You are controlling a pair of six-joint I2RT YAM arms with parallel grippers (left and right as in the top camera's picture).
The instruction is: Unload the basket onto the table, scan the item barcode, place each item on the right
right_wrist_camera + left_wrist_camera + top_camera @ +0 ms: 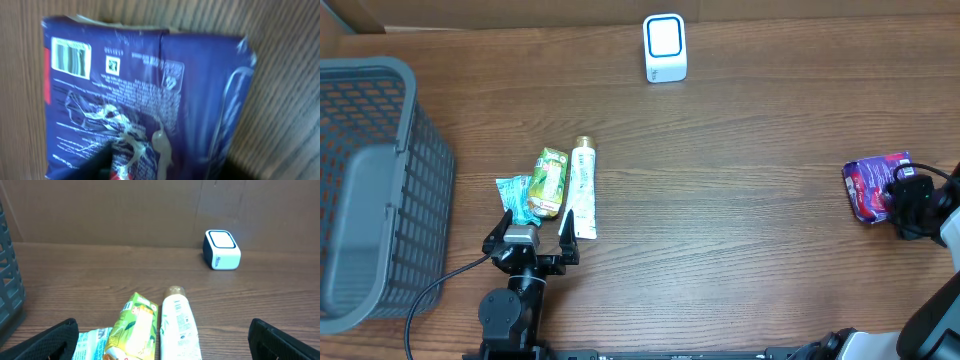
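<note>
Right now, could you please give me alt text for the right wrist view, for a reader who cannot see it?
A dark blue packet fills the frame, lying on the wooden table with white small print facing the camera. Its barcode sits near the upper left corner, beside a red stripe on the left edge.

Far left of the scanner (665, 47), the basket (380, 120) runs off the overhead picture's edge. Far right of the scanner, the right claw (900, 195) covers one side of the purple packet (868, 185), and whether its jaws grip cannot be told; its wrist view gives the fingers (92, 167) only as dark blurs at the bottom edge, the small print unreadable. The green packet (137, 327), white tube (177, 325) and teal packet (92, 342), nearer than the scanner, are cut off below in the left wrist view
</note>
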